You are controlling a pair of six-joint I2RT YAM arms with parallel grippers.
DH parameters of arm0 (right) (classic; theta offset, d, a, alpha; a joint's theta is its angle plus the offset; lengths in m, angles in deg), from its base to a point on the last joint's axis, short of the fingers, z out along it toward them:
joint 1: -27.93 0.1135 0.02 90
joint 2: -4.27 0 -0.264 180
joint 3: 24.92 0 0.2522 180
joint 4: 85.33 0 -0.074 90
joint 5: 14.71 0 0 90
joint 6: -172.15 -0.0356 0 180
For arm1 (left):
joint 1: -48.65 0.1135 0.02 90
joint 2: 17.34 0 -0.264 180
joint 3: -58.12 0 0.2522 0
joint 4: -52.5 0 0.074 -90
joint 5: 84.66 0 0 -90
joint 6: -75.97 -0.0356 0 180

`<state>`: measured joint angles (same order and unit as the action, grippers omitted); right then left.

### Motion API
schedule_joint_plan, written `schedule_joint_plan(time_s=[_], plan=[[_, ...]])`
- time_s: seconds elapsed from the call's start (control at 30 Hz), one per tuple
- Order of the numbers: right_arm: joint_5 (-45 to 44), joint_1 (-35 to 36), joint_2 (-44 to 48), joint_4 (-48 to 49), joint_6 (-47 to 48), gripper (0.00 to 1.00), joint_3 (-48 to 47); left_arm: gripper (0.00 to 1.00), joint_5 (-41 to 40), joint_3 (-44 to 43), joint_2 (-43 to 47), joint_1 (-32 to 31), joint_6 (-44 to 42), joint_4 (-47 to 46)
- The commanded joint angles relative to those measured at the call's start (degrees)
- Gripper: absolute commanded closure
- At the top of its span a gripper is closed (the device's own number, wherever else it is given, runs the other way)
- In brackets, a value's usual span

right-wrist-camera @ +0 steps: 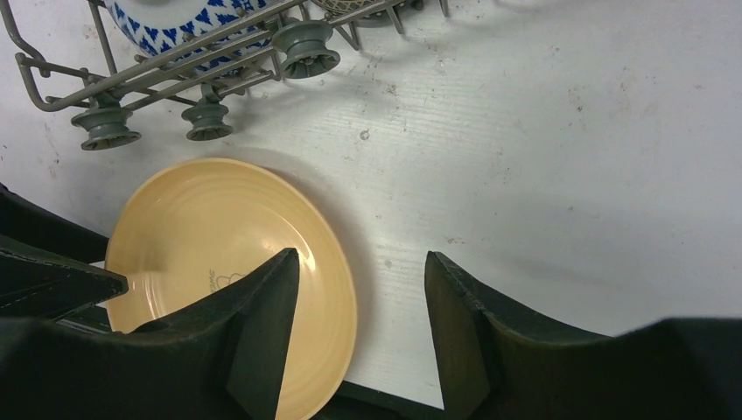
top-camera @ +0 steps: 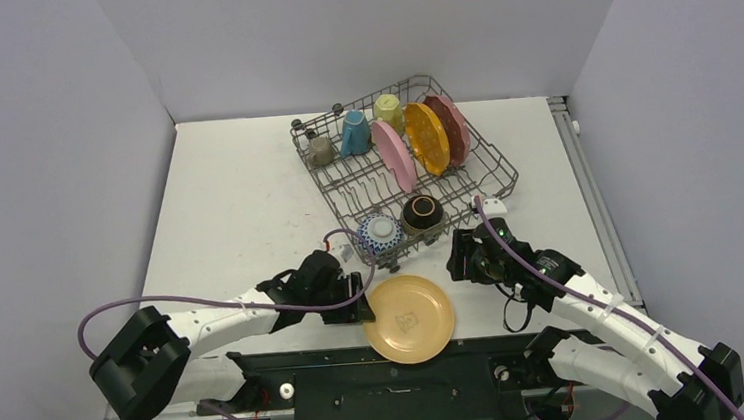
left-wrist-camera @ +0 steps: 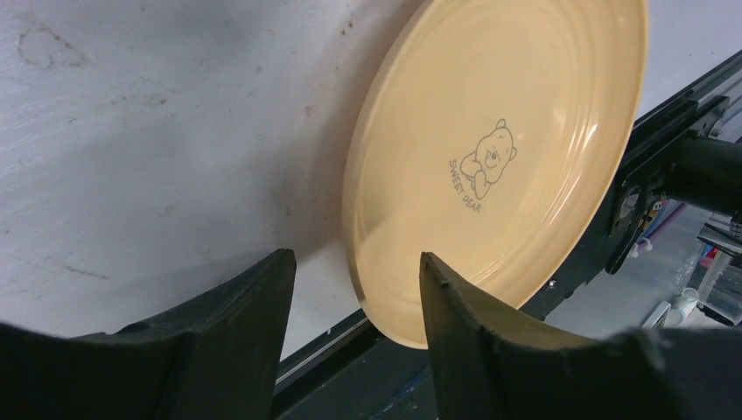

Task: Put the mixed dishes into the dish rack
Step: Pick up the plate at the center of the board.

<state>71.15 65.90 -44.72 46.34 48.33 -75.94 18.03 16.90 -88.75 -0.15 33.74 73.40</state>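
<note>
From above, the dish rack (top-camera: 346, 187) sits toward the back of the table. Inside it stand a pink plate (top-camera: 394, 155), an orange plate (top-camera: 427, 137) and a dark red plate (top-camera: 452, 128), with a blue mug (top-camera: 355, 133), a yellow mug (top-camera: 388, 111) and a grey mug (top-camera: 320, 151) behind them. A blue-white bowl (top-camera: 381, 232) and a dark bowl (top-camera: 421, 211) are at its near end. The tan plate (top-camera: 409, 317) lies flat outside, just in front of the rack's near side. The left gripper (top-camera: 364, 309) is at its left rim. The right gripper (top-camera: 460, 258) hovers by the rack's near right corner.

The left wrist view shows the plate's printed bear (left-wrist-camera: 490, 157), and the jaws apart, straddling the rim without clamping it.

The right wrist view shows the rack's small wheels (right-wrist-camera: 306, 48) and its jaws apart over the table.
</note>
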Motion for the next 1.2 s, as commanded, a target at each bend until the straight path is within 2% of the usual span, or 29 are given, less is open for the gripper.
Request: schedule_joint_plan(time_s=[0.0,0.27,0.47,0.53,0.9,1.17], plan=[[-0.1,0.2,0.0,2.3,-1.3,0.49,0.7,0.52,1.7,0.2,-1.9,-0.3,0.8,-5.4],[-0.9,0.2,1.5,1.4,-1.9,0.50,1.2,0.72,2.9,0.3,-5.4,-0.7,0.8,-9.3],[-1.6,0.2,2.9,0.7,-2.6,0.50,1.5,0.95,3.0,0.8,-6.2,-1.0,0.9,-10.1],[-1.5,0.2,3.1,0.6,-2.7,0.50,1.6,1.00,3.0,1.2,-5.8,-1.1,1.0,-10.2],[1.1,0.1,5.9,-2.7,-2.6,0.50,0.1,1.00,4.1,1.6,1.5,-1.6,0.1,-7.2],[12.5,-0.1,10.6,-2.6,-2.9,0.46,1.1,1.00,4.6,1.1,7.9,-1.9,0.3,-2.4]])
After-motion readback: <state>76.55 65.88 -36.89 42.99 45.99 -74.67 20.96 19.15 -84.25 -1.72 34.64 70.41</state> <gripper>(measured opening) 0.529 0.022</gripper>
